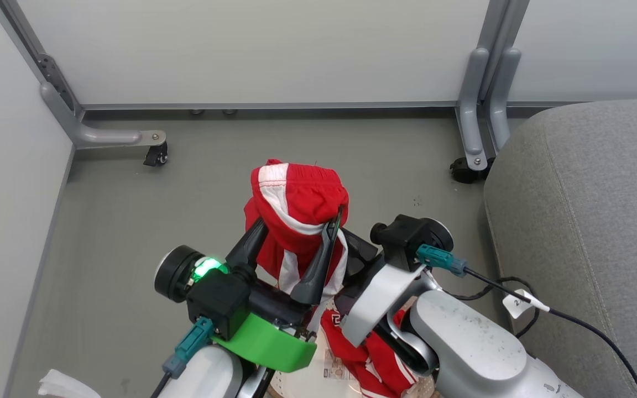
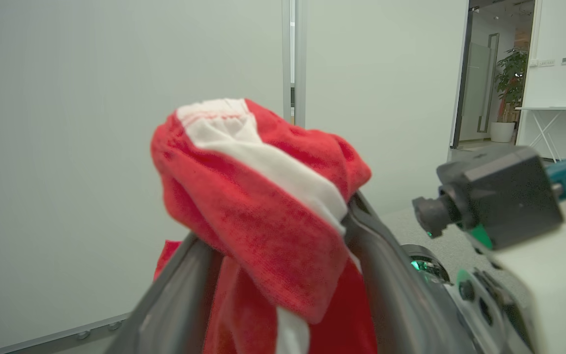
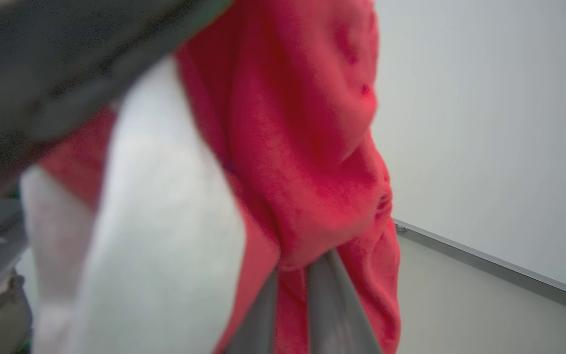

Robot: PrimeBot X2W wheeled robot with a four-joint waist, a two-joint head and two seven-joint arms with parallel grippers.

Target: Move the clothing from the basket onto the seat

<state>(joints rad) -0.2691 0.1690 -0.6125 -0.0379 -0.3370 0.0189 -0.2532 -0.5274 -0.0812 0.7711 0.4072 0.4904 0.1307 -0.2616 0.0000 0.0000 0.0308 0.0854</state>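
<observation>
A red garment with white stripes, part of the clothing (image 1: pixel 296 204), hangs bunched over and between the two spread fingers of my left gripper (image 1: pixel 293 235), raised above the floor. In the left wrist view the same clothing (image 2: pixel 258 211) drapes across both dark fingers (image 2: pixel 381 255). My right gripper (image 3: pixel 293 280) is shut, pinching a fold of the red cloth (image 3: pixel 307 162) just right of the left gripper. More red clothing (image 1: pixel 371 359) lies below in the cream basket (image 1: pixel 302 381), which is mostly hidden by my arms. The grey seat (image 1: pixel 589 221) stands at the right.
White partition panels close off the back and left, with grey metal feet and black castors (image 1: pixel 155 155) (image 1: pixel 465 168) on the grey floor. A black cable (image 1: pixel 573 320) runs from my right wrist across the seat's edge. A white scrap (image 1: pixel 64 384) lies at lower left.
</observation>
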